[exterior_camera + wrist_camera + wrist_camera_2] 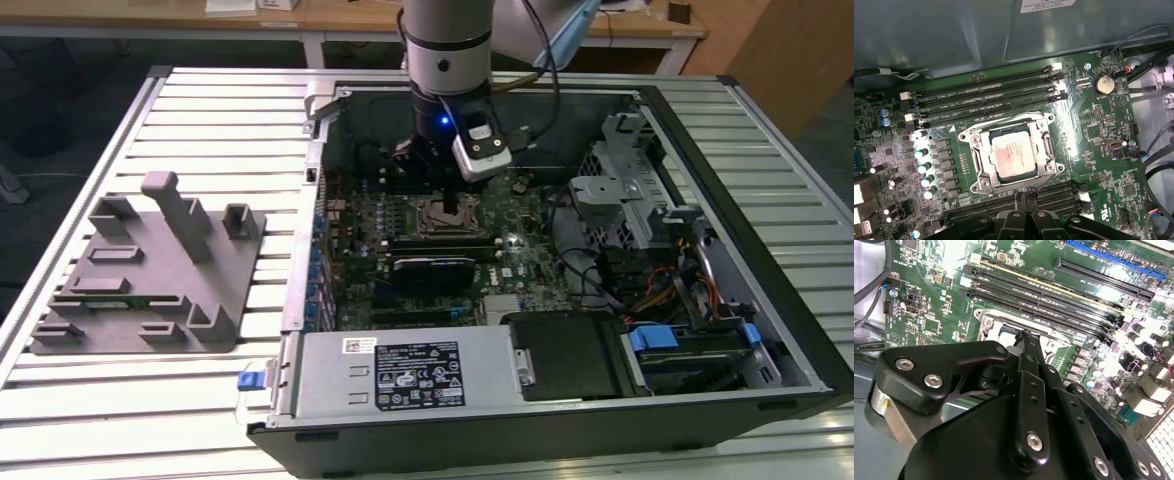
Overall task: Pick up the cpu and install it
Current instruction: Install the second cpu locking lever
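Arm: reaches straight down into the open computer case [747, 330], over the green board [1089, 135].
Pincer [454, 215]: low over the middle of the board, just beside the socket [1046, 122]. In the second wrist view the fingers [1026, 340] look drawn together with the tips close to each other; I see nothing held between them.
Chip [1013, 154]: lying flat inside the metal socket frame, silvery top up, square to the frame. Pincer tips are beside the frame edge, apart from the chip.
Memory slots [989, 95]: long dark rows running along the far side of the socket from the pincer; more rows sit on the pincer's side.
Grey tray [147, 285]: on the slatted counter [80, 200], at the exterior view's left of the case, posts upright.
Case: lying on its side on the counter, side panel off.
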`<move>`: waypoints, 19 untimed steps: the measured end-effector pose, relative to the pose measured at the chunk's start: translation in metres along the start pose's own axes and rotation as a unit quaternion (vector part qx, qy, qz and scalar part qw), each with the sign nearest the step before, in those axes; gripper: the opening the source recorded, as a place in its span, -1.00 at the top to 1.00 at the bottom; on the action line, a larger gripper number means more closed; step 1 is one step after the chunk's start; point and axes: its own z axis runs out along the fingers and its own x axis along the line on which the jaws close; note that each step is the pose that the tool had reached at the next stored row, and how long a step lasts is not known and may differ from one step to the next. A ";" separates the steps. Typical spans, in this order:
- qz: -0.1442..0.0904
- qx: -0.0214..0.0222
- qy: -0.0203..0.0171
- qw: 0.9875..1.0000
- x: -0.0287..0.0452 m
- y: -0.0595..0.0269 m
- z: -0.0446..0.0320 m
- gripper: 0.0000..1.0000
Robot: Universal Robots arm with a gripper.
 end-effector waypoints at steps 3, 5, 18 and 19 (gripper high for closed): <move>0.000 0.000 0.000 1.000 -0.0004 -0.0009 0.0000 0.79; 0.000 0.000 0.000 1.000 -0.0005 -0.0013 0.0001 0.79; 0.000 0.000 0.000 1.000 -0.0013 -0.0047 0.0002 0.79; 0.000 0.000 0.000 1.000 -0.0014 -0.0051 0.0002 0.79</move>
